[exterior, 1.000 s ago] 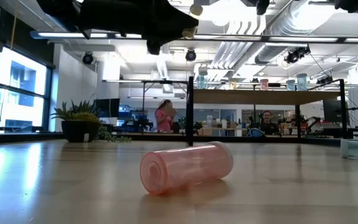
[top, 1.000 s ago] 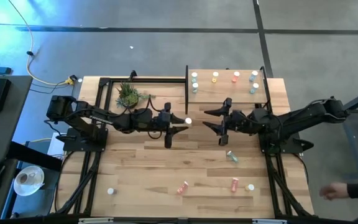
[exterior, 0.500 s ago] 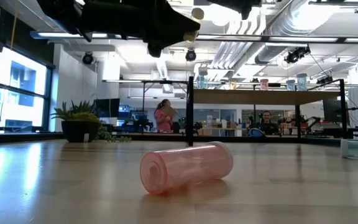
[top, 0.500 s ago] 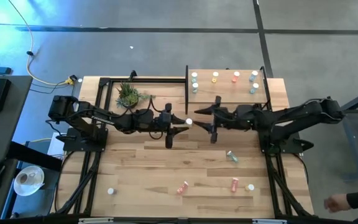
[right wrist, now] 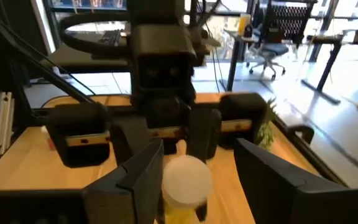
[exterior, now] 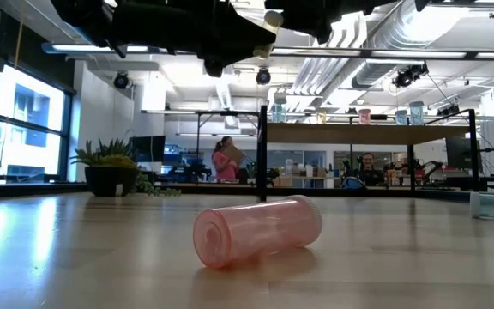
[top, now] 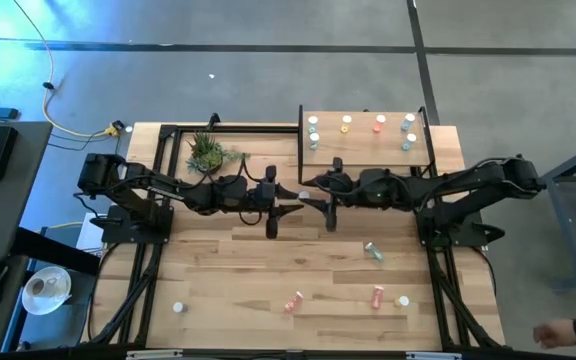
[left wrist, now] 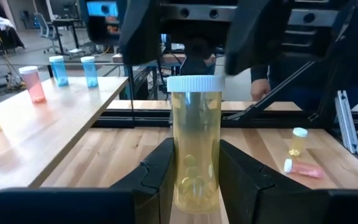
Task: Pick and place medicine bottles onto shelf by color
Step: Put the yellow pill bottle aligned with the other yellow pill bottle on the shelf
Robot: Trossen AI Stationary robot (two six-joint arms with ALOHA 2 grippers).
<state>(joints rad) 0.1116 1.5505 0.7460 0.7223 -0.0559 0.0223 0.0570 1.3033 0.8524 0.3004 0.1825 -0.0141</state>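
Pinched between the two dark fingers [left wrist: 157, 177] of the left gripper [top: 286, 199] is a translucent yellow medicine bottle with a white cap [left wrist: 194, 142], held upright above the middle of the plank tabletop [top: 228, 270]; loose pills lie at its bottom in the left wrist view. Facing it, the right gripper [top: 320, 199] has its fingers [right wrist: 145, 171] spread wide, one on each side of the same bottle's white cap, and no contact with the bottle can be made out; in the high view the two grippers meet almost tip to tip just in front of the near left corner of the small light wood shelf on a black metal frame [top: 363, 145]. On that shelf several tiny capped bottles stand upright along the far edge: a teal one [top: 313, 122], a yellow one [top: 346, 123], an orange-red one [top: 379, 122] and a teal one [top: 408, 122], with more just in front of them. Lower on the tabletop a teal bottle [top: 372, 251] lies on its side, and nearer the front edge lie two orange-red bottles [top: 295, 300] and [top: 377, 295], the first filling the low view as a pink cylinder on its side. A small green potted plant [top: 207, 152] sits behind the left arm.
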